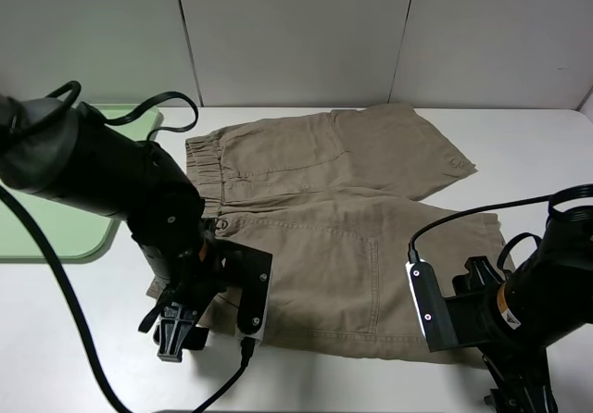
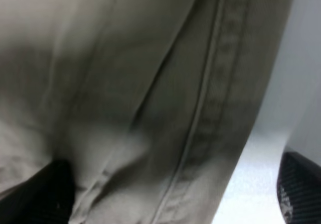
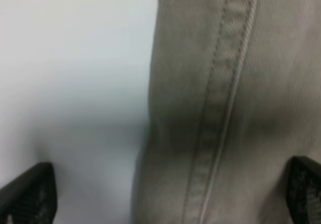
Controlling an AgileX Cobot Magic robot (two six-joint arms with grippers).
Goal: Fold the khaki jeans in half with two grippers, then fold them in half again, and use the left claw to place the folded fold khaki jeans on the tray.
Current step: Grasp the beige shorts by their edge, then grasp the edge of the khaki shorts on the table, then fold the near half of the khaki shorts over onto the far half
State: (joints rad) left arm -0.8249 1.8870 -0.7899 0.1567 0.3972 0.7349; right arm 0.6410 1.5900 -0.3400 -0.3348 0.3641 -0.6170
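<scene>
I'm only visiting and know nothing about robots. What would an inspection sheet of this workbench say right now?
Surface: white table, looks clean.
Job's things: khaki jeans spread flat, not yet folded; mint-green tray at the left, partly hidden by the left arm, nothing visible on it.
Clutter: nothing seen.
Grippers: left gripper open, fingers astride the jeans' edge; right gripper open, astride a stitched hem.
Cables: black cable loops off the left arm; second cable runs to the right arm.
Surroundings: pale wall panels behind the table.
</scene>
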